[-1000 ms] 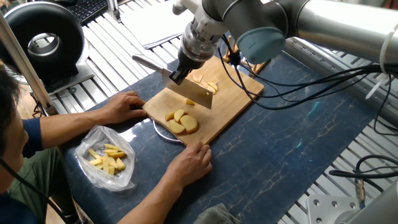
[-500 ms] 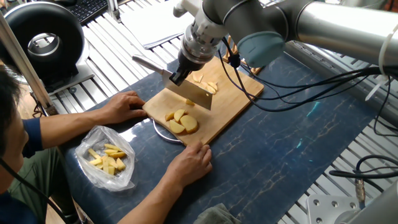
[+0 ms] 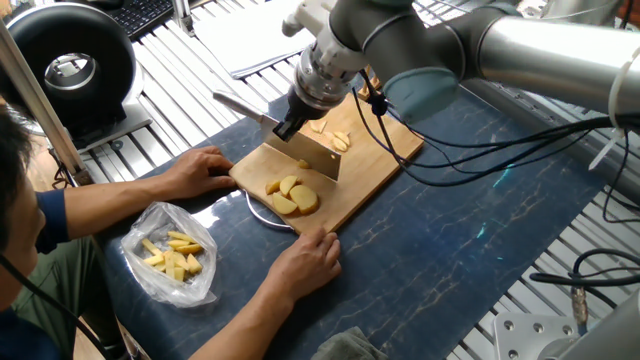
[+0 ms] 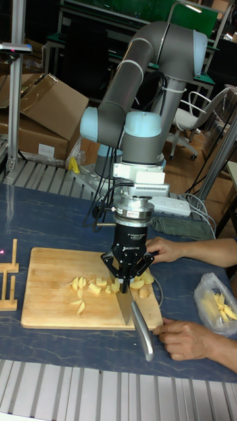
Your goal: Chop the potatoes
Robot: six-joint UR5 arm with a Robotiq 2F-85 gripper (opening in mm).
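Observation:
A wooden cutting board [image 3: 372, 150] [image 4: 46, 283] lies on the dark blue mat. The potatoes lie on it in two groups. Rounded slices [image 3: 292, 196] [image 4: 141, 283] are at the near end, and thin pieces [image 3: 331, 135] [image 4: 88, 287] are farther along. One small chunk [image 3: 303, 163] sits right by the blade. My gripper [image 3: 289, 126] [image 4: 126, 277] is shut on a knife [image 3: 306, 156] [image 4: 125, 306]. The blade stands edge-down on the board between the two groups, and the handle [image 3: 238, 104] [image 4: 143, 334] sticks out past the board.
A person's hands [image 3: 203, 170] [image 3: 306, 260] [image 4: 184, 337] rest at the board's near end, close to the blade. A clear plastic bag [image 3: 172, 256] [image 4: 214, 305] of yellow pieces lies beside them. A round metal rim [image 3: 262, 214] shows under the board. A wooden rack [image 4: 6, 276] stands at the board's far end.
The arm and the knife have shifted very slightly down. The potatoes, the board and the person's hands are where they were.

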